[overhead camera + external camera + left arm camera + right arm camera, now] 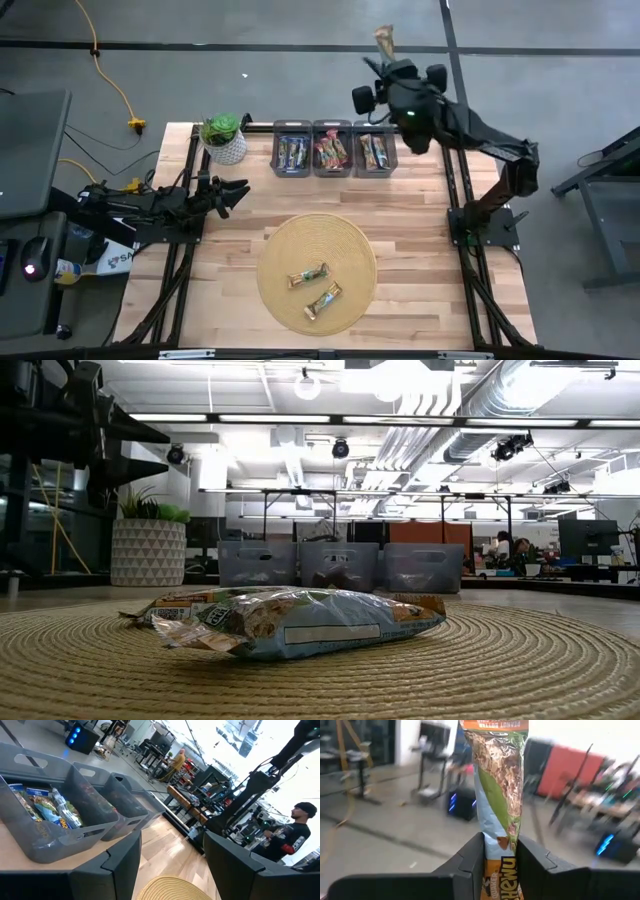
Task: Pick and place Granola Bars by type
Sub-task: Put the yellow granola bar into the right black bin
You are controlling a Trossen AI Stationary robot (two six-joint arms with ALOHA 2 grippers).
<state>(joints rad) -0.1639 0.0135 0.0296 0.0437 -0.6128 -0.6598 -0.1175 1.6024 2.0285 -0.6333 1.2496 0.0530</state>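
My right gripper (384, 62) is raised beyond the table's far edge, behind the three grey bins (333, 150), and is shut on a green and tan granola bar (384, 42). Two more bars (308, 275) (323, 300) lie flat on the round woven mat (317, 225). In the low view they overlap as one pile (290, 622). The bins hold bars sorted by wrapper. My left gripper (240, 190) waits open over the table's left side, pointing toward the bins (50, 827). My right gripper (500, 842) pinches the granola bar between its two fingers (470, 860) at the bar's orange end (499, 865). The rest of the bar (500, 775) sticks out past the fingertips, along the fingers. It is lifted clear of the table and the bins.
A potted plant (224, 138) stands at the far left corner beside the bins. The mat (170, 887) lies at the table's near middle. Bare wood shows between the mat and the bins. A person (295, 832) stands in the room beyond the table.
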